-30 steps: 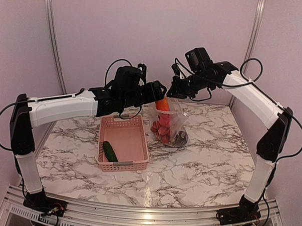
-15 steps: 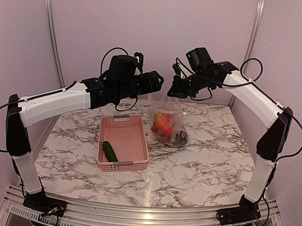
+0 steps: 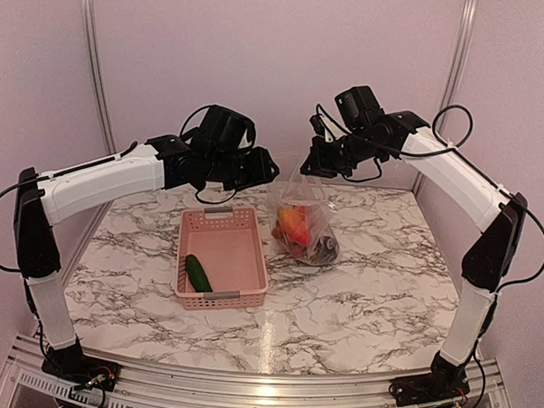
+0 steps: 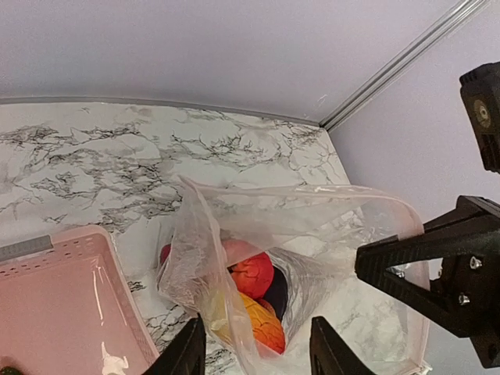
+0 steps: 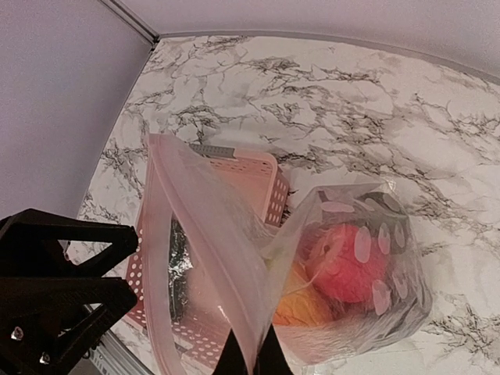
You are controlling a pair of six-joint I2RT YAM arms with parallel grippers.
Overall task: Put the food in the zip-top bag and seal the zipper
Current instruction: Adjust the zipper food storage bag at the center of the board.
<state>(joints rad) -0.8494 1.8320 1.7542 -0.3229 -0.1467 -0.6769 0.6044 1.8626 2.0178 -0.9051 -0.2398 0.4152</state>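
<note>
Right claw [image 3: 312,166], in the upper middle of the overhead view, is pinched closed on the top rim of the zip-top bag [image 3: 305,225]. It holds the clear plastic up so the bag hangs upright with its base resting on the marble bench [image 3: 377,290] (held like this, the mouth gapes upward, ready for loading).

Left claw [image 3: 266,168] hovers just left of the bag's mouth, its jaws apart and empty. In its own wrist view two black fingertips [image 4: 190,351] at the bottom edge frame the open bag from above.

Most of the food [image 3: 298,230] sits low inside the bag. A red tomato [image 4: 251,273] and an orange-red fruit [image 4: 264,332] are visible through the plastic, with something dark beneath them.

One dark green cucumber [image 3: 198,273] lies apart, in the pink basket [image 3: 221,298] just left of the bag in the lower middle of the overhead view.

The zipper [image 4: 328,190], a pale strip along the mouth edge, is unsealed, its two sides bowed wide apart.

Judging from this, loading is nearly done. The cucumber is not yet bagged, and sealing has not begun.
</note>
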